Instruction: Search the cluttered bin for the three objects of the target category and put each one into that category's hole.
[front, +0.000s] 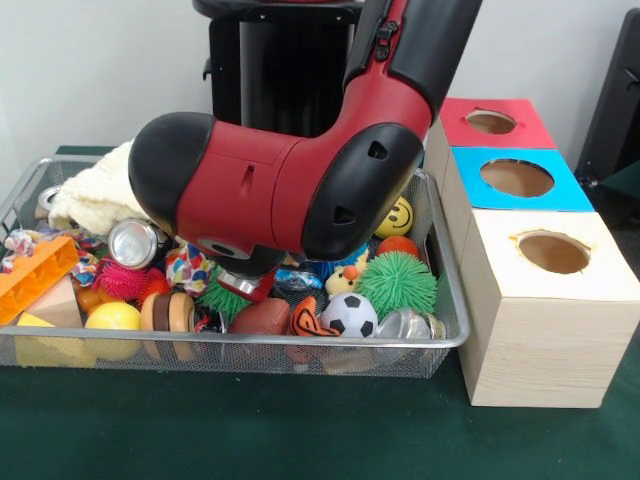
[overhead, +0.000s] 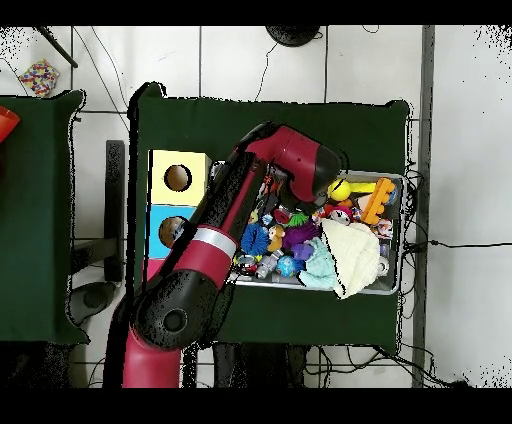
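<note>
Down in the bin (front: 440, 335), the claw (front: 243, 282) sat among toys; couldn't tell its opening or any hold. Target category unclear, so which toys counted was unclear. Best lift straight up, clearing the mesh rim. Holed boxes (front: 545, 300) stood just beside; counter (front: 250, 430) open in front.

My table (front: 300, 430), covered in dark green cloth, bore a wire mesh bin (front: 250, 352) and, just beside it, a row of holed boxes (front: 540, 330).
</note>
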